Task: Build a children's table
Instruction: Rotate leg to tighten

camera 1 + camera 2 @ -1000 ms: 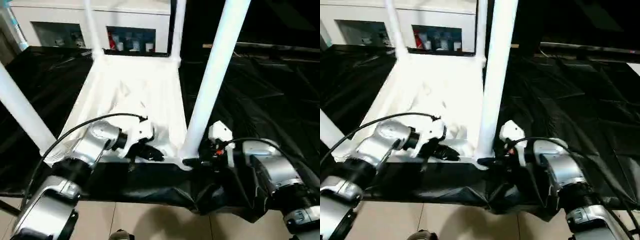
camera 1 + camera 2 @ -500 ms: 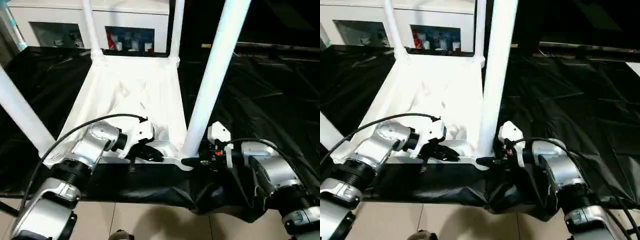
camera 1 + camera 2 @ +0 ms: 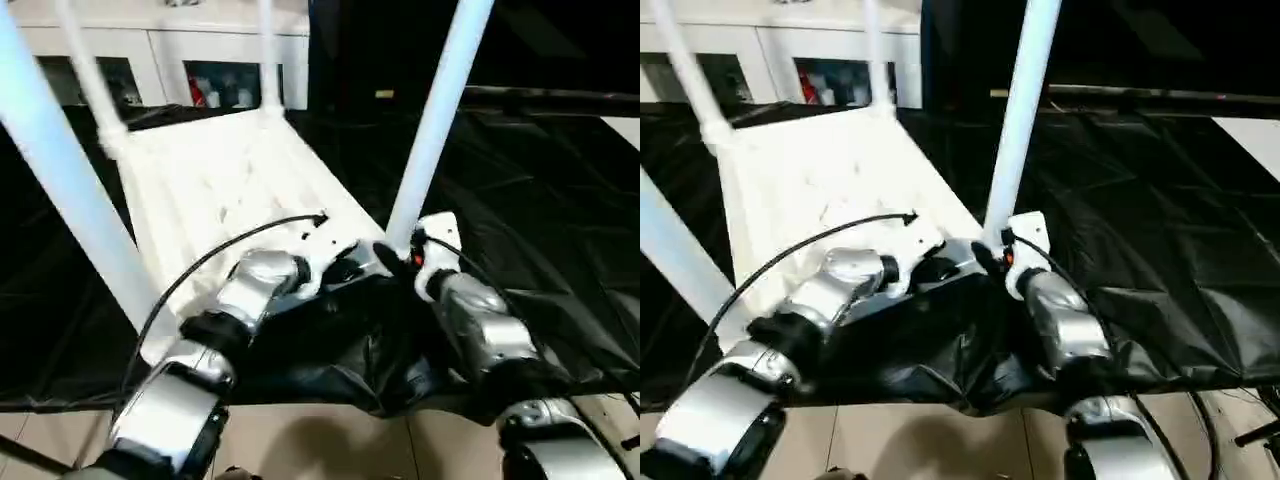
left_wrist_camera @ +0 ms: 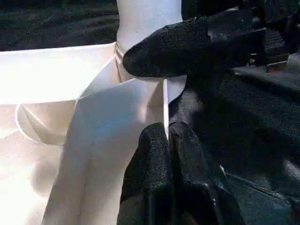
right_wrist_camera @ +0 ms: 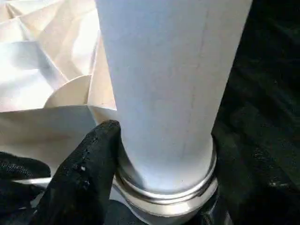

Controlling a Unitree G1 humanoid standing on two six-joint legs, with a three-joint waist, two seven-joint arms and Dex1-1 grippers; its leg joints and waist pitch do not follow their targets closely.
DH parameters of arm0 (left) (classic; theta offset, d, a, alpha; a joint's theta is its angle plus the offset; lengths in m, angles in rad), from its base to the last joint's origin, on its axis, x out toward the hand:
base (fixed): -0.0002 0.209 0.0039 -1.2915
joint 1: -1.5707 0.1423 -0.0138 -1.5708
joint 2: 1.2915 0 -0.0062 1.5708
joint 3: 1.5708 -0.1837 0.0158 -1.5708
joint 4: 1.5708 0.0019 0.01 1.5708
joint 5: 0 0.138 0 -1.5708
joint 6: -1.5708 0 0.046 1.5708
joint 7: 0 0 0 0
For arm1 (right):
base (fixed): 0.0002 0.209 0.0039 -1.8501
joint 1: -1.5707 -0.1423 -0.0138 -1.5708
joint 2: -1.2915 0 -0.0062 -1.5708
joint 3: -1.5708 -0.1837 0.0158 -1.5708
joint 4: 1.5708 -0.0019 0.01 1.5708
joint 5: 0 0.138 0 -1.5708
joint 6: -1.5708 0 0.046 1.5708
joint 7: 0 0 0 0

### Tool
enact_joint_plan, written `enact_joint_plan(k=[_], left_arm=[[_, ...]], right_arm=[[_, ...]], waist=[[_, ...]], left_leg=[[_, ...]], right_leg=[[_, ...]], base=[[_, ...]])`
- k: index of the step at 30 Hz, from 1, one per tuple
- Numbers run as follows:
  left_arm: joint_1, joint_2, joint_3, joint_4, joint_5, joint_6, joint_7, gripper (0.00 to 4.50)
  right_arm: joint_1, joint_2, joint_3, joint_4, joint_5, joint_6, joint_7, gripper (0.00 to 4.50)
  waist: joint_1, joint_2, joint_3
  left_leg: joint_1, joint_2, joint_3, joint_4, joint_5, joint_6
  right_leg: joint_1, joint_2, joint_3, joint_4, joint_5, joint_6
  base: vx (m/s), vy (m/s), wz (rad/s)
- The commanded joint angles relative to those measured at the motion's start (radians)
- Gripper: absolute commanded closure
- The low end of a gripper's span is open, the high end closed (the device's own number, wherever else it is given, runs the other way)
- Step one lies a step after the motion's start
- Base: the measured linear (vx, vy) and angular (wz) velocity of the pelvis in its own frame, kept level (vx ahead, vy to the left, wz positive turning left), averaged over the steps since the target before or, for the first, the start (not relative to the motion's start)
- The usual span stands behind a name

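Compared with a second earlier, the tabletop (image 3: pixel 210 190) had turned on the black sheet (image 3: pixel 540 180): its long side now ran slantwise away toward the cabinet, and the near corner with its leg lay at the right gripper, with the left one drawn in close beside it.

One white tabletop lay upside down, its ribbed underside up. Four white legs stood upright in its corner sockets: the near right leg (image 3: pixel 432 120), the near left leg (image 3: pixel 60 170), and two thin far legs (image 3: pixel 88 75) (image 3: pixel 267 55) at the end nearest the cabinet.

At the base of the near right leg, the right gripper (image 5: pixel 117 187) was closed round the tube just above its socket collar (image 5: pixel 168 187); one black finger (image 5: pixel 84 178) pressed on the side of the leg. The left gripper (image 4: pixel 168 140) was pinched shut on the thin edge of the tabletop rim (image 4: pixel 165 108), right beside that same socket, so the two grippers were nearly touching each other.

Both silver forearms reached in from below. Behind the table stood one white cabinet (image 3: pixel 200 40) with glass fronts.
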Motion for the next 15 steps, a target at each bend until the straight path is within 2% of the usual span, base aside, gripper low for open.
enact_joint_plan(k=[1, 5, 6, 9, 12, 14, 15], left_arm=[[-0.028, -0.048, -0.025, -0.001, -0.004, -0.027, -0.019, 4.5], [-0.029, -0.023, -0.026, 0.003, -0.003, -0.039, -0.053, 4.5], [-0.029, -0.02, -0.027, 0.002, -0.003, -0.04, -0.059, 4.5], [-0.009, 0.035, -0.038, -0.025, -0.013, -0.059, -0.177, 4.5], [0.027, 0.092, -0.05, -0.086, -0.044, -0.074, -0.33, 4.5], [0.045, 0.124, -0.061, -0.12, -0.055, -0.071, -0.401, 4.5], [0.059, 0.148, -0.068, -0.145, -0.064, -0.077, -0.448, 4.5]], right_arm=[[0.011, 0.045, 0.081, 0.03, -0.031, -0.014, 0.065, 1.28], [0.005, 0.018, 0.092, 0.001, -0.025, -0.046, 0.13, 1.04], [0.005, 0.014, 0.094, -0.002, -0.025, -0.046, 0.139, 0.86], [0.028, -0.069, 0.137, -0.08, -0.004, -0.056, 0.349, 0.73], [0.061, -0.152, 0.172, -0.153, 0.025, -0.056, 0.54, 0.73], [0.076, -0.187, 0.181, -0.185, 0.042, -0.045, 0.618, 0.73], [0.083, -0.207, 0.183, -0.202, 0.052, -0.035, 0.657, 0.73]], waist=[[0.001, -0.005, -0.063], [0.002, -0.007, -0.063], [0.002, -0.007, -0.063], [0.004, -0.008, -0.064], [0.008, -0.011, -0.067], [0.016, -0.008, -0.067], [0.017, -0.007, -0.068]], left_leg=[[0.023, 0.019, -0.02, -0.077, -0.388, -0.014], [0.021, 0.02, -0.02, -0.078, -0.375, -0.003], [0.02, 0.02, -0.02, -0.078, -0.373, -0.002], [0.017, 0.021, -0.018, -0.076, -0.355, 0.014], [0.017, 0.022, -0.015, -0.072, -0.319, 0.036], [0.018, 0.028, -0.011, -0.069, -0.289, 0.059], [0.018, 0.028, -0.01, -0.069, -0.276, 0.06]], right_leg=[[0.027, -0.049, 0.032, -0.102, -0.377, -0.16], [0.03, -0.048, 0.032, -0.097, -0.352, -0.172], [0.031, -0.047, 0.031, -0.097, -0.349, -0.174], [0.036, -0.047, 0.033, -0.094, -0.308, -0.181], [0.041, -0.048, 0.034, -0.085, -0.238, -0.207], [0.04, -0.046, 0.035, -0.078, -0.184, -0.236], [0.042, -0.046, 0.034, -0.075, -0.168, -0.241]], base=[[0.0, 0.0, 0.0], [0.0, 0.0, 0.0], [0.0, 0.0, 0.0], [0.0, 0.0, 0.0], [0.0, 0.0, 0.0], [0.0, 0.0, 0.0], [0.0, 0.0, 0.0]])
